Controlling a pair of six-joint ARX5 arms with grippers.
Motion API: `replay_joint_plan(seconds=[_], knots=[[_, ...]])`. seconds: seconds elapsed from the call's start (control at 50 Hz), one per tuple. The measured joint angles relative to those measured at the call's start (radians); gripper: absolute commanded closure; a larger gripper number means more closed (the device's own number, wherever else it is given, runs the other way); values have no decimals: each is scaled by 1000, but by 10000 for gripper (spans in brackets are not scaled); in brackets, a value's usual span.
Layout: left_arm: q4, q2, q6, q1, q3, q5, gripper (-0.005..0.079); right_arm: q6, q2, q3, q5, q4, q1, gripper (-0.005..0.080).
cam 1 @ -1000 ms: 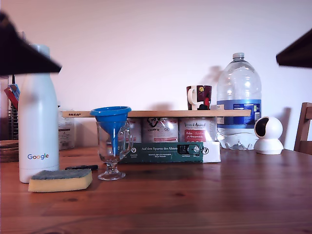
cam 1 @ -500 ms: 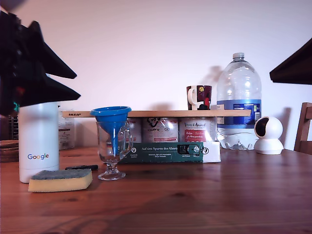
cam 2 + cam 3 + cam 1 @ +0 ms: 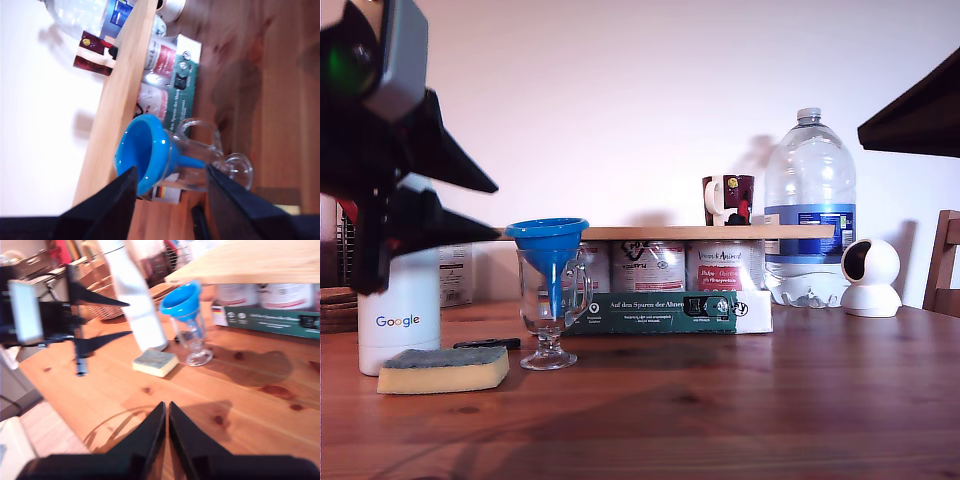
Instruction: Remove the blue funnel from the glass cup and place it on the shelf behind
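Compared with half a second back, moved further in from the exterior view's left and a bit lower: my first gripper (image 3: 490, 207) now hangs in front of the white bottle (image 3: 400, 310), fingertips pointing at the funnel (image 3: 549, 240) but not touching it. Also crept in a little at the exterior view's upper right, that other dark arm. Nothing else shifted. Jaws on my first gripper spread wide, nothing between them, just lined up either side of the funnel's mouth in the first wrist view (image 3: 145, 152). My second gripper (image 3: 167, 412) pinched closed, fingers pressed together with nothing in them, hovering over bare bench (image 3: 240, 405) well away from everything. Funnel sitting upright in the cup (image 3: 551, 315), spout down inside the glass, rim resting on the cup's lip. Cup standing on the bench just in front of the shelf (image 3: 720, 232), near its end at the exterior view's left. Shelf lying flat across the jars (image 3: 685, 266), red mug (image 3: 729, 200) on top of it. Green box (image 3: 665, 311) in front of the jars, sponge (image 3: 444, 369) by the bottle, big water bottle (image 3: 808, 200) and small white camera (image 3: 870, 277) off at the exterior view's right.
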Motion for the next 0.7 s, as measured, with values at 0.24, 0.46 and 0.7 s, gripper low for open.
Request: replay_joint_plan(seconds=[0.24,0.46,0.7], knots=[[22,92,46,18,78,0,358,0,46,0,0,0,0,762],[31,148,110,22,140,-1,376,0,74,0,0,1,0,762],[28,217,132,32,155,-1,376,0,84,0,0,8,0,762]])
